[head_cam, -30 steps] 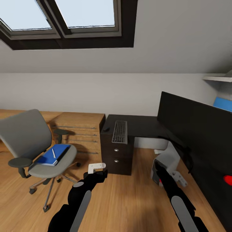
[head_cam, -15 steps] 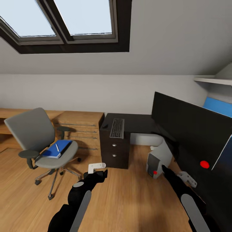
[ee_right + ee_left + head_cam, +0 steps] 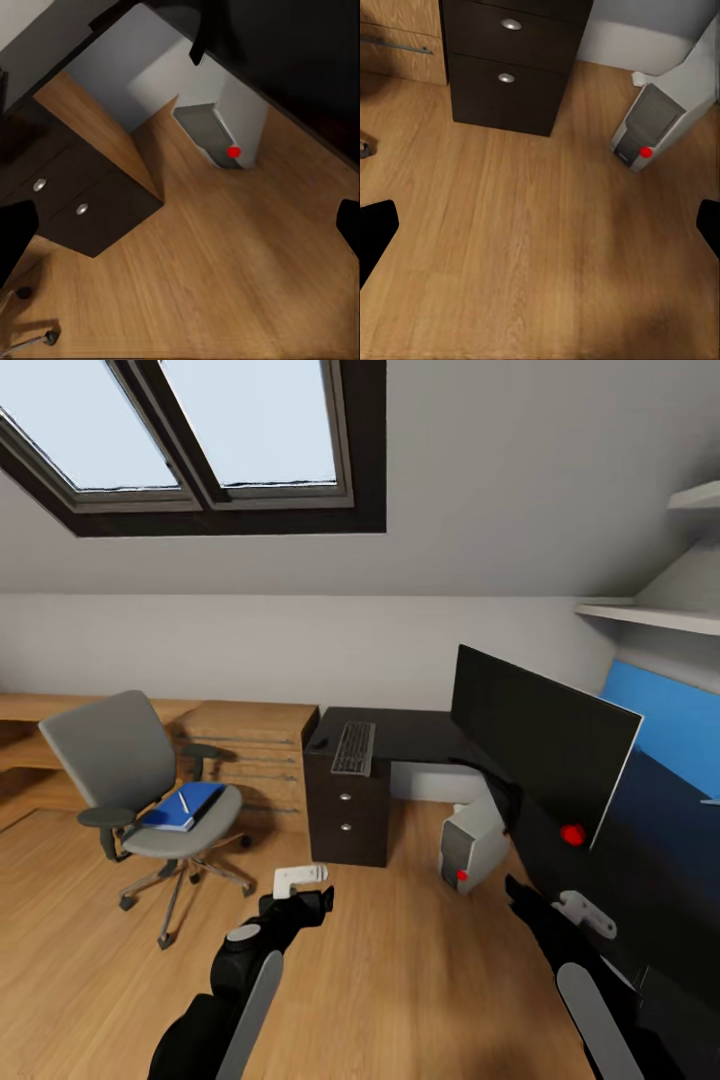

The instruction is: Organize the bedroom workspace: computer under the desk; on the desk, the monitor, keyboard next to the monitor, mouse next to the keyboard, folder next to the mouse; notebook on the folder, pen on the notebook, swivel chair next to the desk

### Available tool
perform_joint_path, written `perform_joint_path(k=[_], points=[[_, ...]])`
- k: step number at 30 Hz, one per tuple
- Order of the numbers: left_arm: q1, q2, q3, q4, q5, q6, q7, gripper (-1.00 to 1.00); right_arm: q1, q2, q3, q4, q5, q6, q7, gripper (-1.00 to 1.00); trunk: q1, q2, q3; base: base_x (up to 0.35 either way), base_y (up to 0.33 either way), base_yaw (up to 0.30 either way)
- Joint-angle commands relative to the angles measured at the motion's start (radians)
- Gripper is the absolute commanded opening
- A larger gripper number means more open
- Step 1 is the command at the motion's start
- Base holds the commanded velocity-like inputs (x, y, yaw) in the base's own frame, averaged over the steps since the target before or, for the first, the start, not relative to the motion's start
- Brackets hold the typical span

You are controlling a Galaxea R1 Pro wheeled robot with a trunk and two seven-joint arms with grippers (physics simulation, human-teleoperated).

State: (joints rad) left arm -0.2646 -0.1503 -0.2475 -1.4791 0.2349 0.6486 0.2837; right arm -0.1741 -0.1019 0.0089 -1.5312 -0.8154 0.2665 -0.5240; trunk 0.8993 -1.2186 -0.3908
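Bedroom workspace, robot standing on wood floor, both arms raised in front.

Dark L-shaped table (image 3: 420, 732), centre to right of frame: carries grey flat keyboard (image 3: 353, 747), small dark mouse (image 3: 320, 743) just left of it, and large black flat monitor (image 3: 538, 738) to the right. Grey-white computer tower (image 3: 470, 843) with red light stands tilted on the floor under the table, beside the dark two-drawer unit (image 3: 347, 823). Grey swivel chair (image 3: 140, 800), left of frame, well apart from the table: its seat holds a blue folder-and-notebook stack (image 3: 181, 806) with a white pen (image 3: 183, 801) on top. Left tool (image 3: 300, 882), lower centre: spread wide, holding nothing. Right tool (image 3: 585, 913), lower right: spread wide, holding nothing.
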Motion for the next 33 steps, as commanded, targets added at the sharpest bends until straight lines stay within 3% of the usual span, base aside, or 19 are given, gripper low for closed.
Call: perform_joint_path(k=[1,4,8,12,15,16,20,33], points=[[-0.001,0.0,-0.001,-0.001,0.011,0.003,0.012,1.0,-0.001,-0.001,0.002,-0.002,-0.005,0.004,-0.008,1.0,-0.005,0.006,0.002,-0.334,-0.17,0.0],[-0.001,0.0,-0.001,-0.001,0.011,0.003,0.024,1.0,-0.001,-0.002,0.004,-0.003,-0.002,0.007,-0.011,1.0,-0.016,0.027,0.011,-0.332,-0.175,0.0],[-0.001,-0.001,-0.003,-0.001,0.012,0.004,0.049,1.0,-0.026,-0.005,0.005,-0.003,0.112,0.067,-0.08,1.0,-0.031,0.055,0.024,-0.309,-0.208,0.0],[-0.001,-0.001,-0.004,-0.001,0.012,0.004,0.056,1.0,-0.058,-0.009,0.005,0.0,0.17,0.138,-0.109,1.0,-0.047,0.083,0.036,-0.28,-0.24,0.0],[-0.001,-0.002,-0.005,-0.001,0.013,0.003,0.058,1.0,-0.065,-0.025,0.006,-0.002,0.309,0.146,-0.107,1.0,-0.058,0.104,0.046,-0.253,-0.258,0.0],[-0.001,-0.002,-0.005,-0.001,0.013,0.004,0.058,1.0,-0.066,-0.027,0.007,-0.003,0.336,0.147,-0.107,1.0,-0.062,0.111,0.049,-0.242,-0.261,0.0],[-0.001,-0.002,-0.005,-0.001,0.014,0.003,0.058,1.0,-0.067,-0.027,0.007,-0.003,0.342,0.146,-0.106,1.0,-0.077,0.139,0.062,-0.242,-0.26,0.0],[-0.001,0.001,-0.001,-0.003,0.017,0.004,0.057,1.0,-0.067,-0.026,0.009,0.016,0.348,0.144,-0.104,1.0,-0.077,0.139,0.062,-0.028,-0.073,0.0]])
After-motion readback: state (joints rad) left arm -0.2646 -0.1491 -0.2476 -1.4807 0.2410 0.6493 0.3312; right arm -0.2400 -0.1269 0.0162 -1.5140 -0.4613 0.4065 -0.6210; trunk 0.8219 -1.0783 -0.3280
